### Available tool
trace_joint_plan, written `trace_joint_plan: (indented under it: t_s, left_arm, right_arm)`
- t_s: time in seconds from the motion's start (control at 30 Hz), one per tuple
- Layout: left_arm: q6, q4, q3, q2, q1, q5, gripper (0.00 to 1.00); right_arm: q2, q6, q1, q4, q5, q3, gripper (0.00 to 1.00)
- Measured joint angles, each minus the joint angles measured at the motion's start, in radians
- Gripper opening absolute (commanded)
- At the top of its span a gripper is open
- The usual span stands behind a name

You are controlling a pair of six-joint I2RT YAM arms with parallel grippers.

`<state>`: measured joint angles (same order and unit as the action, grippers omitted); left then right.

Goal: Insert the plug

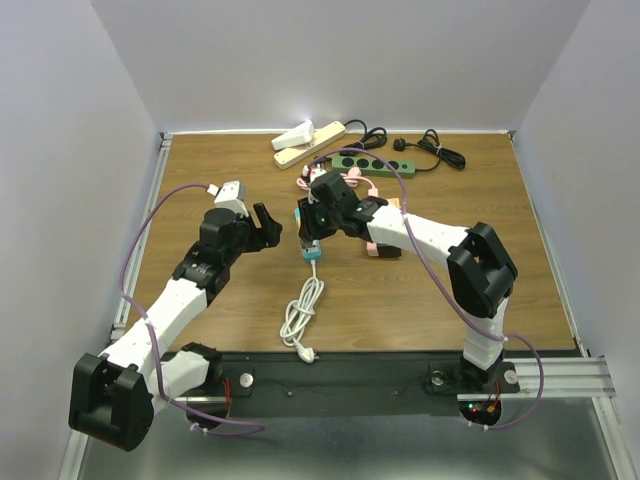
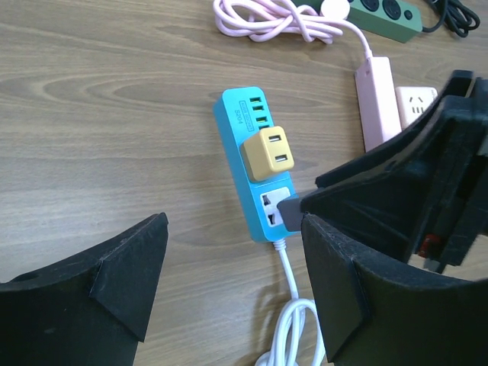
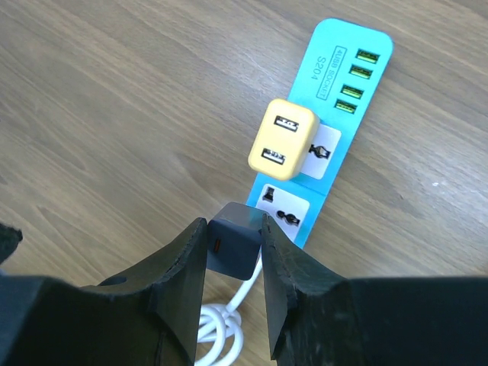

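Wood-grain tabletop (image 1: 450,270) fills the floor of a white-walled enclosure, with spare strips and cables pushed to the far edge: a dark green power strip (image 1: 372,163), a cream power strip (image 1: 310,143) and a looped pink cable (image 2: 282,19).

Near the middle lies the bright blue plastic power strip (image 3: 335,137). Its long axis runs near to far. A row of USB ports sits at the far end, and the white cord (image 1: 303,315) leaves the near end and coils toward the arm bases. A yellow cube USB adapter (image 3: 284,139) already fills the middle socket, so the free white socket (image 3: 284,206) is the one by the cord.

The right gripper (image 3: 232,229) has its fingers pressed against two opposite sides of the small dark grey cube plug (image 3: 232,253), pinching it firmly. The plug hangs at the cord end of the strip, overlapping the edge of the free socket but not squarely over it. Whether its prongs touch the face is hidden.

The left gripper (image 2: 229,244) hovers just left of the strip with its fingers spread wide and nothing between them.

The right arm is clearly the one placed to act. The socket lies a touch farther along the strip's axis than the plug. The likely need is a small shift toward the yellow adapter and then a straight press down. The adapter's near side leaves little room for that shift. The unpinned strip may slide, and the left gripper is well placed to brace it.
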<state>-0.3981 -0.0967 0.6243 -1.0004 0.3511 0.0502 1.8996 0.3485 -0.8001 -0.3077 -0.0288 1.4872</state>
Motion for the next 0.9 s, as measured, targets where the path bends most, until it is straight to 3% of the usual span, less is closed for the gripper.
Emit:
trace_joint_plan:
  t_s: [0.9]
  left_arm:
    - [-0.003, -0.004, -0.014, 0.03, 0.0, 0.021, 0.82]
  right_arm:
    - [0.046, -0.004, -0.02, 0.011, 0.085, 0.003, 0.0]
